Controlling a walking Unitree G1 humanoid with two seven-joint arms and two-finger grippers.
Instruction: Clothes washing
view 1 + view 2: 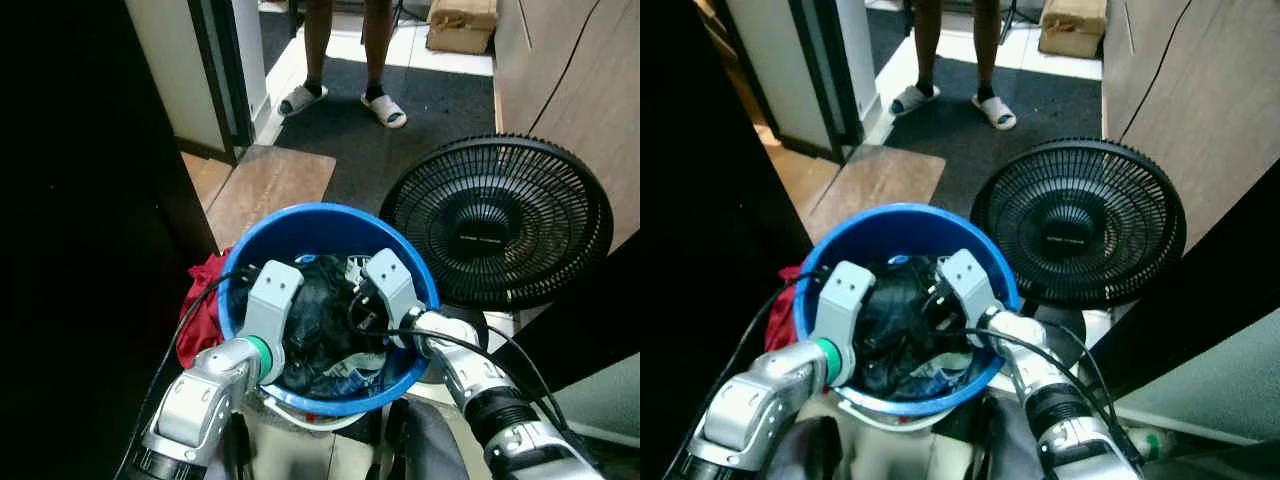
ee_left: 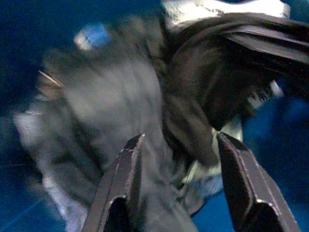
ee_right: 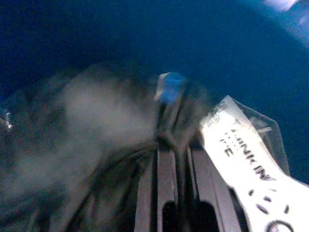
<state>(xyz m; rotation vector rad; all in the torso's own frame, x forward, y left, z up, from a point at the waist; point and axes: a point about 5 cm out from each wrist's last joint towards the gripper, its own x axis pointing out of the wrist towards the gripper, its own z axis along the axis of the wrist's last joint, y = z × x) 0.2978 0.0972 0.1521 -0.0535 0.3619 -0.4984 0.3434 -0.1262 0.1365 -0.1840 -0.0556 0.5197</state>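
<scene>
My two head eyes look forward and steeply down onto the blue bucket (image 1: 300,225), sharing it and the black fan (image 1: 498,222) beside it. Each wrist camera peers along its own fingers, very close to the dark clothes (image 2: 120,101) inside.

Blue bucket (image 1: 300,228), dark clothes (image 1: 320,320)

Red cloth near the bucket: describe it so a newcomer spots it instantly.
Find the blue bucket beside the black fan. On the bucket's other side, against its outer wall, lies the red cloth. The clothes inside are dark; it alone is red.
</scene>
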